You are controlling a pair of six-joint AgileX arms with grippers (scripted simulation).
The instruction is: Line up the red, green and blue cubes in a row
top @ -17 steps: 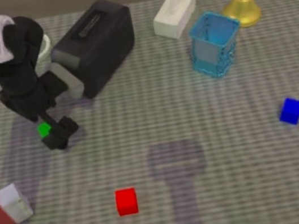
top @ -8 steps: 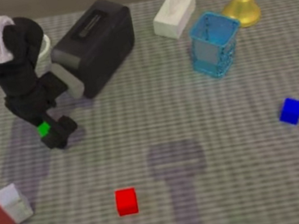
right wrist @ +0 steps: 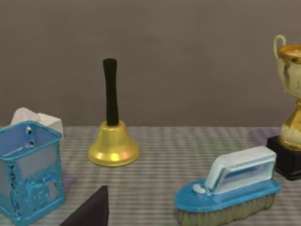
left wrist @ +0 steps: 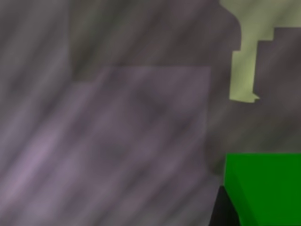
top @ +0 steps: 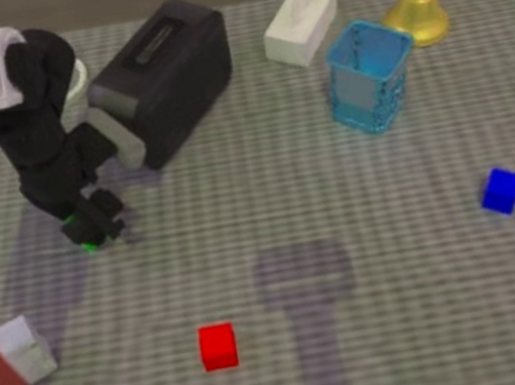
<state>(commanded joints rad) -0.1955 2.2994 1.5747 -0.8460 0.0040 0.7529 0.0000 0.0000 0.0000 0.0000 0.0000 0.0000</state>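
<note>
The green cube (left wrist: 263,188) is almost hidden under my left gripper (top: 95,227) at the table's left, in front of the black case. That gripper is low over the table and shut on the cube; one dark fingertip (left wrist: 220,209) presses its side. The red cube (top: 217,345) lies alone at the front, left of centre. At the right sits the blue cube (top: 501,190), also alone. My right gripper (right wrist: 150,220) is parked out of the top view, open and holding nothing, with one fingertip (right wrist: 96,209) showing.
A black case (top: 164,75) stands right behind the left arm. At the back are a white box (top: 300,23), a see-through blue container (top: 369,75) and a gold bell (top: 418,17). A red-and-white carton (top: 5,365) lies front left; a blue brush (right wrist: 225,188) and trophy (right wrist: 291,108) are far right.
My left gripper has sunk onto the green cube and its fingers have drawn together around it, covering most of the cube. The red and blue cubes have not moved.
</note>
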